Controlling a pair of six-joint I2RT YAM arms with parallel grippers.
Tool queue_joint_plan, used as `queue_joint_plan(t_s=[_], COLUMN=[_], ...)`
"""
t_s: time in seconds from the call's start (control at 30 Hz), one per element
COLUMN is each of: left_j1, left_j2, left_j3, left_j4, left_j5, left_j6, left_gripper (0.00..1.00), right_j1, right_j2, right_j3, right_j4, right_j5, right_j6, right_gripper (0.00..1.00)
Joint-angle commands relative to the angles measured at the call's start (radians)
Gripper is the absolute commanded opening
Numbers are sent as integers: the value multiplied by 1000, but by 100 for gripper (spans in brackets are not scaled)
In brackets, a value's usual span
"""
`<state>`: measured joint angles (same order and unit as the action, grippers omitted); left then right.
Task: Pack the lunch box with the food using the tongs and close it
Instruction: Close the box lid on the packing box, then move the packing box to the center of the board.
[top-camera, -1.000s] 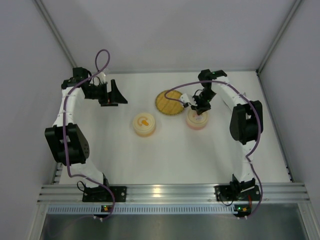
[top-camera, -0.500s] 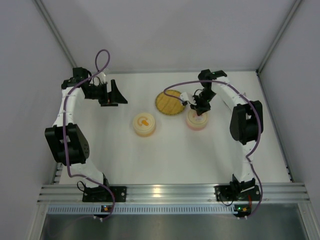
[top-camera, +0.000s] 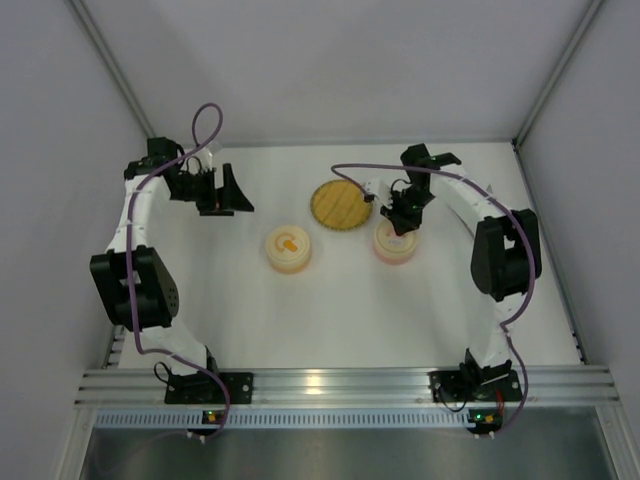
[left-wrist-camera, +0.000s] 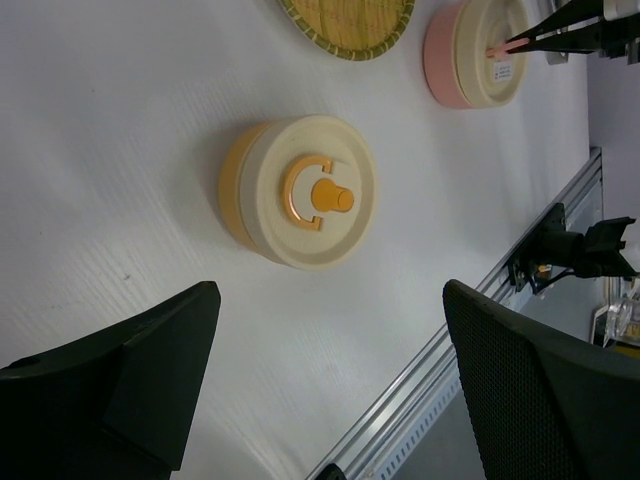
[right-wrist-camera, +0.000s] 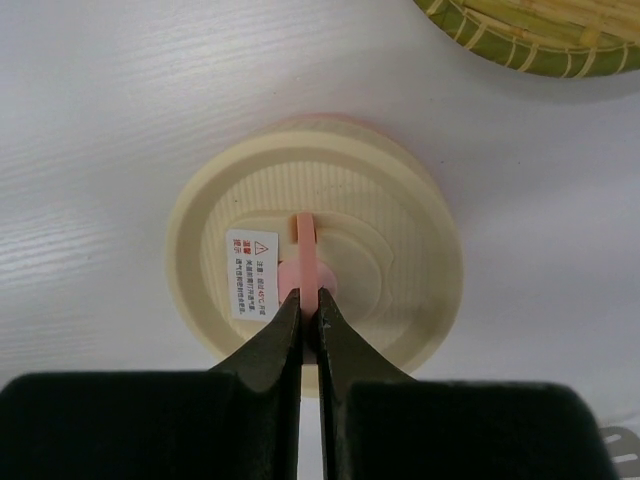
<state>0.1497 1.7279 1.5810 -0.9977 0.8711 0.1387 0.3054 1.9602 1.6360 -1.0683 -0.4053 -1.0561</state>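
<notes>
Top camera overlooks the whole table; left wrist views the pink-handled lid distantly, right wrist close above.

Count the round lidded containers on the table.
2: an orange container mid-table, lid on, untouched; a pink container beside the woven plate, its lid handle pinched by the right gripper.

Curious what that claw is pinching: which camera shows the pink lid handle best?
Right wrist view: the pink handle sits centred and close, pinched in the right claw. The top view hides it under the claw; the left wrist view shows it tiny, far off.
</notes>
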Motion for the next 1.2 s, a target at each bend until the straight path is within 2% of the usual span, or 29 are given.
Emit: queue_joint_plan(t_s=[0.0, 0.13, 0.33, 0.57, 0.93, 1.03, 1.17], left_j1=[5, 5, 4, -19, -21, -48, -126], left_j2=[-34, -57, -83, -96, -99, -77, -51], left_j3=[-16, -55, -108, -157, -187, -194, -219], left_j4=[-10, -15, -41, -59, -70, -71, -4], left_j5=[-10, -49, -67, -122, -147, -152, -169], left_j6=[62, 125, 223, 312, 346, 357, 294], left_gripper=[98, 98, 98, 95, 95, 93, 91], right_j1=[8, 12, 38, 113, 241, 268, 293], right_j2=[26, 37, -52, -46, -64, -75, -81], right_j3=[-42, -79, -220, -281, -409, -447, -499], right_j4=[18, -19, 114, 218, 615, 698, 777], right_j5=[20, -13, -79, -168, -204, -194, -182], right_j6=[172, 246, 419, 637, 1038, 1123, 1212], right_gripper=[0, 0, 0, 0, 0, 0, 0])
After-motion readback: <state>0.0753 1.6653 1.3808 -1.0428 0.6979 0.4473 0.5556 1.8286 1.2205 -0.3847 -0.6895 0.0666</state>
